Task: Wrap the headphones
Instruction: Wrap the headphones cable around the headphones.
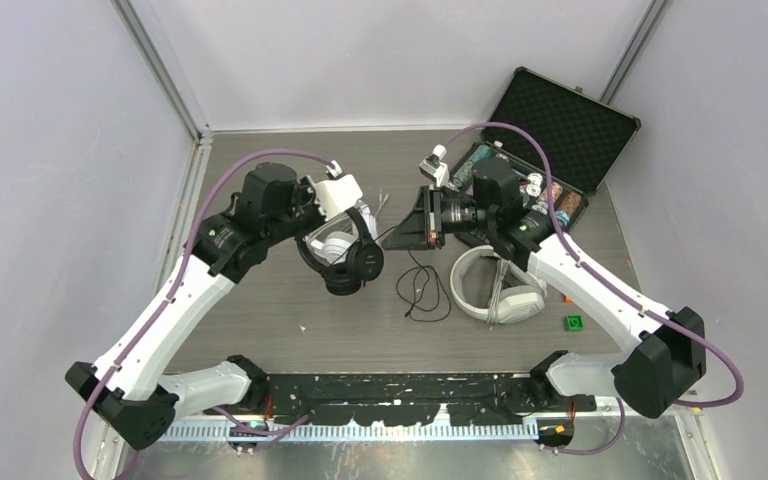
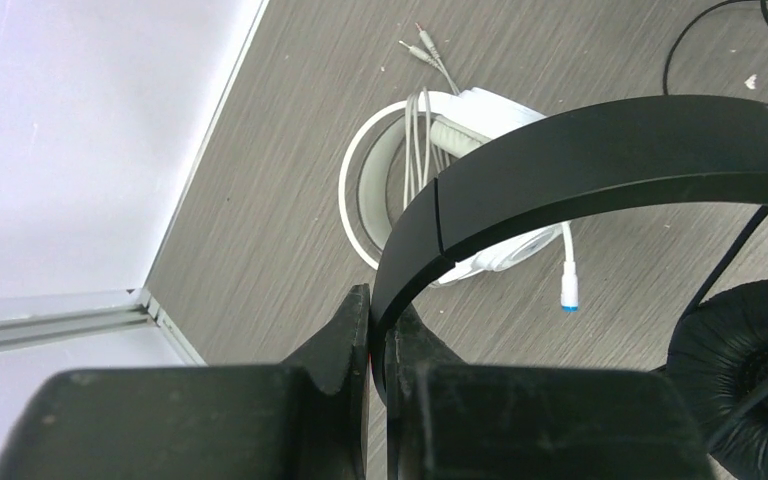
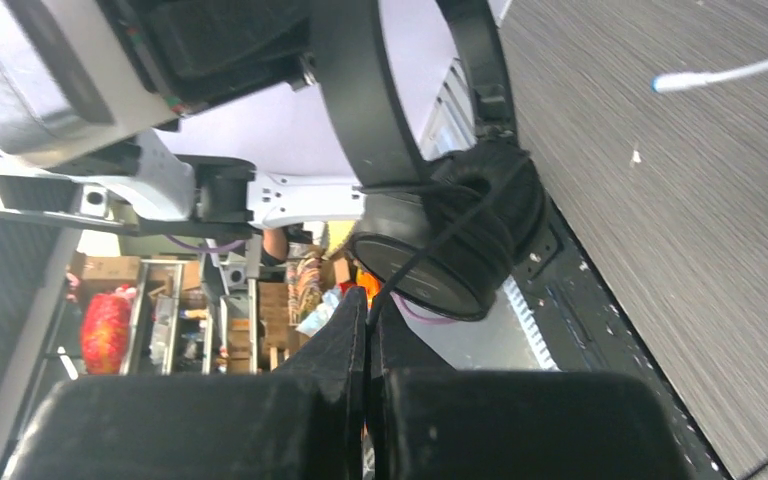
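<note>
The black headphones (image 1: 345,258) hang above the table at centre left. My left gripper (image 1: 310,232) is shut on their headband (image 2: 600,160), with the band pinched between the jaws (image 2: 380,310) and one padded cup (image 2: 750,370) hanging at the lower right. My right gripper (image 3: 368,305) is shut on the thin black cable (image 3: 450,235) that runs from the cup (image 3: 460,250). The rest of this cable (image 1: 423,292) lies looped on the table. One pair of white headphones (image 2: 430,180) lies under the black pair. A second white pair (image 1: 495,285) lies under my right arm.
An open black foam-lined case (image 1: 560,125) with coloured chips stands at the back right. A small green piece (image 1: 573,321) lies near the right arm. White cable plugs (image 2: 420,40) and a connector (image 2: 568,295) lie on the grey wood-grain table (image 1: 260,330). Walls close in on three sides.
</note>
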You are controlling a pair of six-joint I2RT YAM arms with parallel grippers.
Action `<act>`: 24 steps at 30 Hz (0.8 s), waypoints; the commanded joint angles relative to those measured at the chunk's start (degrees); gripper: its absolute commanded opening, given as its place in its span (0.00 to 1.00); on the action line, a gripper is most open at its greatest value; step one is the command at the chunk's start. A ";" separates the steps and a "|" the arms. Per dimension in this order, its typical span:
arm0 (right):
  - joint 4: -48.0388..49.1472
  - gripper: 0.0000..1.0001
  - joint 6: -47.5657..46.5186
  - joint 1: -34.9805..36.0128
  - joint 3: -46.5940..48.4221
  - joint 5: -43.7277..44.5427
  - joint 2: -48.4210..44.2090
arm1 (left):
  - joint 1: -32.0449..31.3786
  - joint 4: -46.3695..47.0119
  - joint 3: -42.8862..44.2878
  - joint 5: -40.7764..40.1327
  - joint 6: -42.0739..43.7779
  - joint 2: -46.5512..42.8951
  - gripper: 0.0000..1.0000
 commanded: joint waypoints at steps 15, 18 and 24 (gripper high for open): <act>19.25 0.10 12.47 4.92 5.69 0.79 6.20 | -2.20 -4.49 8.05 -16.87 -8.77 3.73 0.00; 18.52 0.11 12.01 5.73 7.60 2.03 7.41 | -2.22 -6.46 10.06 -18.67 -11.31 4.70 0.00; 12.15 0.11 6.51 8.63 13.16 5.57 9.66 | -2.22 -10.81 13.52 -19.94 -16.07 7.46 0.00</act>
